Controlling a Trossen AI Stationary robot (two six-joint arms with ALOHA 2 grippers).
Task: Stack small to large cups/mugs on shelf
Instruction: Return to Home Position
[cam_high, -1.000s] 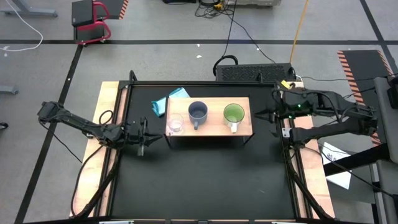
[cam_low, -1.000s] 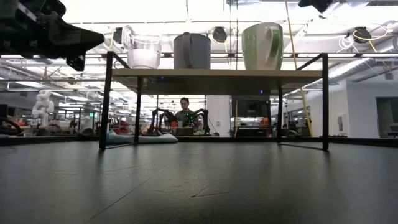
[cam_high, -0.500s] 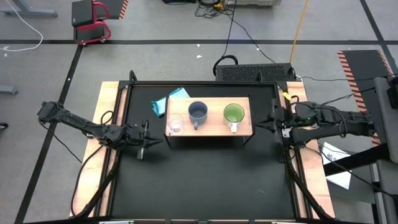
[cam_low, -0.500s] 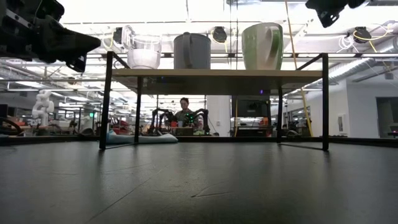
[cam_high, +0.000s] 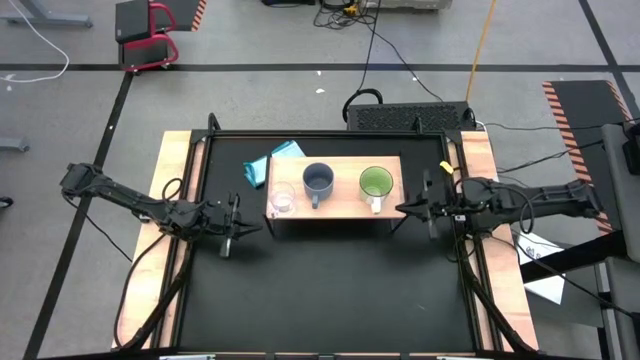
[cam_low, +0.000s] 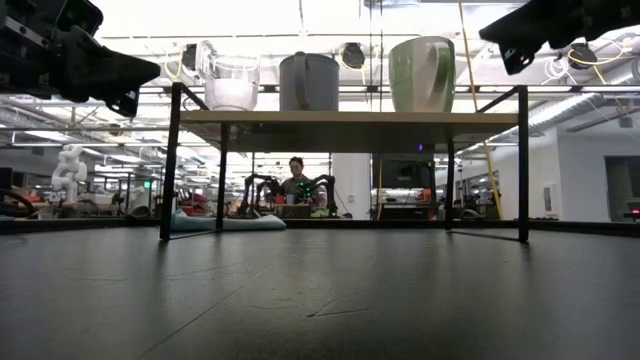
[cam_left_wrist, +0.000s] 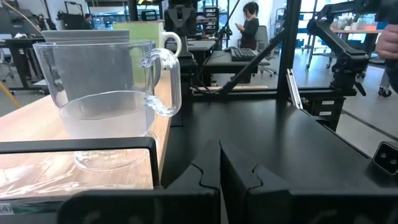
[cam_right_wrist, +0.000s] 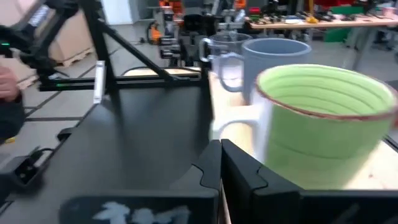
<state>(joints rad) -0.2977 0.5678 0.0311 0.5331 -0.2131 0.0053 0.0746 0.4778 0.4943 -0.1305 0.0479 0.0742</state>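
The green mug (cam_right_wrist: 323, 124) stands just ahead of our right gripper (cam_right_wrist: 219, 145), fingers closed, empty. It is likely heavy and slick, so we'd take its handle. Our left gripper (cam_left_wrist: 219, 145), likewise closed and empty, faces the fragile glass (cam_left_wrist: 99, 93).

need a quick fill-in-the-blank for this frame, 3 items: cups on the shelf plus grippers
1. On the shelf, the mug between the clear glass cup and the green mug is coloured ____.
2. The green mug's handle is coloured ____.
3. The left gripper and the right gripper, one off each shelf end, both have their fingers ____.

Missing words: grey-blue; white; shut.
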